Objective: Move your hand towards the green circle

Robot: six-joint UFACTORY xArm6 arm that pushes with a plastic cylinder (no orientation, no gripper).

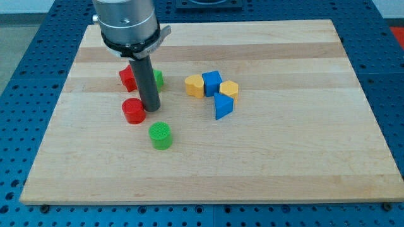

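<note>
The green circle (160, 135) is a short green cylinder on the wooden board, left of the middle and toward the view's bottom. My tip (151, 109) rests on the board just above it and slightly left, a small gap apart. A red cylinder (133, 110) sits right beside the tip on its left, seemingly touching it. Behind the rod, a red block (128, 77) shows on its left and a green block (158, 79) peeks out on its right, both partly hidden.
A cluster lies right of the middle: a yellow block (194, 85), a blue block (211, 82), a yellow block (229, 89) and a blue wedge-like block (223, 106). The wooden board (284, 157) lies on a blue perforated table.
</note>
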